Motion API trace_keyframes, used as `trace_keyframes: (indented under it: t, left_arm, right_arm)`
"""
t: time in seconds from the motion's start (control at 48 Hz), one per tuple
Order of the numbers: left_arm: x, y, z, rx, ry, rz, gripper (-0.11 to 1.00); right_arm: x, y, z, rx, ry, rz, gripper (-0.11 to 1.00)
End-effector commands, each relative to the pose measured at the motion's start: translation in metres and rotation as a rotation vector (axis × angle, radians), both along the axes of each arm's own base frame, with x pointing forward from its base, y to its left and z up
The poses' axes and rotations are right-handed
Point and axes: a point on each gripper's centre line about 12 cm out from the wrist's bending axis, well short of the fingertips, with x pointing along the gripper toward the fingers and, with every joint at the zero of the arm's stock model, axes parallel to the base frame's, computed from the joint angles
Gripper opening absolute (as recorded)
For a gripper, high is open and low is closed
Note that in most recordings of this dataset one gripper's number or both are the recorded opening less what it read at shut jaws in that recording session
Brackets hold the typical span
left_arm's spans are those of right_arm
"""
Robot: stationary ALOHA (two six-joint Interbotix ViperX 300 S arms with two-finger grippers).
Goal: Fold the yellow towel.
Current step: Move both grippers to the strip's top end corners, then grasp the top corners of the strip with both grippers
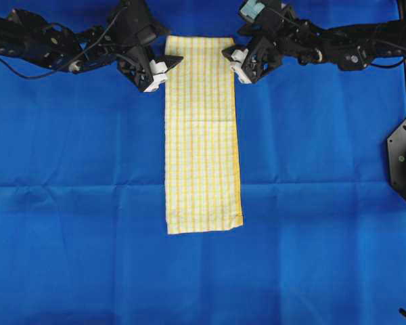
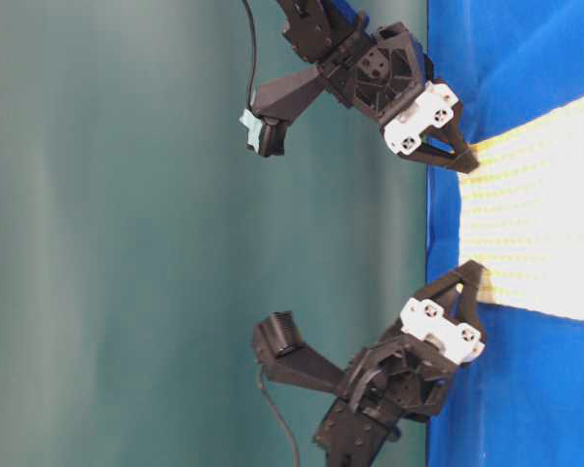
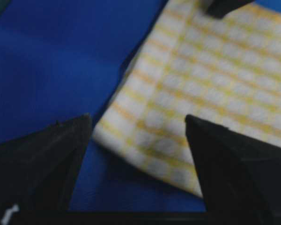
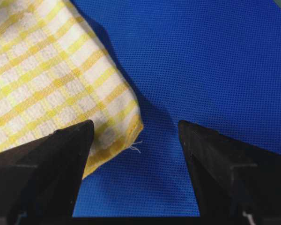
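Judging the yellow towel (image 1: 201, 135), lying as a long strip down the frame's middle on the blue cloth (image 1: 74, 203), it's thin, limp, light; I'd pinch its top corners. Left tool (image 1: 164, 69) and right tool (image 1: 231, 64) both gape, empty.

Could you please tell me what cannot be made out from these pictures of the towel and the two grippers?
- Yellow towel: both wrist views show only one corner each; the frame edges cut off the rest.
- Contact: whether the open left gripper or open right gripper touches the cloth; the overhead view is too coarse.
- Left wrist view is blurred, so the weave is unclear.
- Table-level view cuts off the towel's far end.
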Motion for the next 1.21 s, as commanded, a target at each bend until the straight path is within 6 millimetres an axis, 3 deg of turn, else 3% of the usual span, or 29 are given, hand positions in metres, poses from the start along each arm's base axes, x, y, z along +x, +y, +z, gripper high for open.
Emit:
trace_keyframes:
  t: [0.0,0.125,0.312,0.417,0.771,1.187]
  left_arm:
    - [0.004,0.01,0.005,-0.002,-0.036,0.03,0.68]
    - [0.005,0.013,-0.002,-0.009,-0.028,0.036,0.4]
    - [0.01,0.015,-0.001,0.006,-0.029,0.024,0.05]
    - [0.011,0.016,0.0,0.015,-0.027,0.02,0.05]
    - [0.011,0.019,0.007,0.028,-0.035,0.021,0.05]
    - [0.01,0.015,0.043,0.063,-0.065,0.003,0.05]
  right_arm:
    - [0.006,-0.007,0.008,-0.015,-0.041,-0.026,0.73]
    - [0.006,-0.007,-0.001,0.01,-0.032,-0.048,0.66]
    - [0.005,-0.008,-0.008,0.027,-0.026,-0.068,0.25]
    - [0.005,-0.009,-0.007,0.016,-0.035,-0.074,0.06]
    - [0.002,-0.009,-0.002,0.006,-0.058,-0.093,0.06]
    - [-0.009,-0.003,0.034,-0.039,-0.132,-0.095,0.06]
